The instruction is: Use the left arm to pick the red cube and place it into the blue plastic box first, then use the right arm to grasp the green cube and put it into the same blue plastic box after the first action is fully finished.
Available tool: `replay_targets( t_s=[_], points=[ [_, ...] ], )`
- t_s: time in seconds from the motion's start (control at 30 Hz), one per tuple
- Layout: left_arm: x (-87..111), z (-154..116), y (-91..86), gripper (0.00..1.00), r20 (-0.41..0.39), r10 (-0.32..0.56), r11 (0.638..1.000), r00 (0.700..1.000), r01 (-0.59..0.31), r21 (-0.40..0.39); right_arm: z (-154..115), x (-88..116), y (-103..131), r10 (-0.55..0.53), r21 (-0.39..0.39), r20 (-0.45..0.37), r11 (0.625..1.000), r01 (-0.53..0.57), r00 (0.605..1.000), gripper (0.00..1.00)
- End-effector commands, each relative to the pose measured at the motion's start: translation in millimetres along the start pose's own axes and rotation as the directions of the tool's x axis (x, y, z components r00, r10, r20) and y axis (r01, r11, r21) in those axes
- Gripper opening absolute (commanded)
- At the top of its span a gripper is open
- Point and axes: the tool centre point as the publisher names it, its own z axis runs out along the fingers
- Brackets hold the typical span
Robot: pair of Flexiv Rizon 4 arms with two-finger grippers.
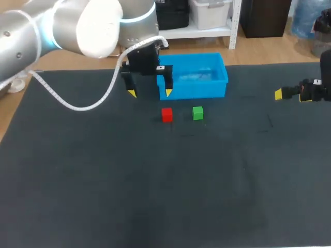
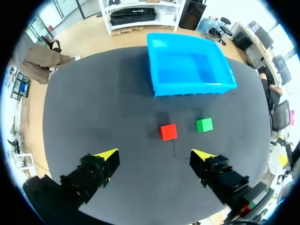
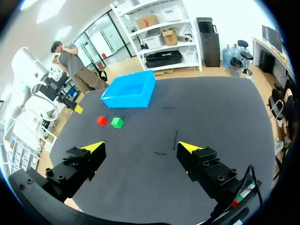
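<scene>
A red cube (image 1: 166, 114) and a green cube (image 1: 197, 113) lie side by side on the dark table mat, just in front of the empty blue plastic box (image 1: 223, 81). My left gripper (image 1: 150, 93) hangs open above the mat near the box's front left corner. In its wrist view the red cube (image 2: 168, 131) lies ahead of the spread fingers, the green cube (image 2: 204, 124) beside it and the blue box (image 2: 159, 88) farther off. My right gripper (image 1: 290, 94) is open at the table's right side, with the red cube (image 3: 101, 121), green cube (image 3: 117, 123) and box (image 3: 117, 99) far ahead.
The dark mat (image 1: 155, 186) covers the table. A white cable (image 1: 77, 106) loops from my left arm down over the mat's left part. My left arm (image 3: 61, 91) shows off to the side in the right wrist view.
</scene>
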Motion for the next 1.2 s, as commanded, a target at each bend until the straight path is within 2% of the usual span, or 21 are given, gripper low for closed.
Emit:
replay_targets(
  t_s=[0.03,0.63,1.2],
  points=[
    [-10.6,6.2,-8.6,1.00,-0.041,0.008,1.000,0.999,-0.008,-0.017,0.2,-0.1,-0.5,-0.001,-0.001,-0.001,1.000,0.001,1.000,1.00],
    [-12.2,30.2,-21.5,1.00,-0.074,0.000,0.999,0.997,-0.003,-0.037,0.2,-0.1,-0.5,-0.001,-0.001,-0.001,1.000,0.001,1.000,1.00],
    [-6.9,55.4,-14.6,1.00,-0.099,-0.051,0.997,0.994,0.045,-0.058,0.2,-0.1,-0.5,-0.001,-0.001,-0.001,1.000,0.001,1.000,1.00]
  ],
)
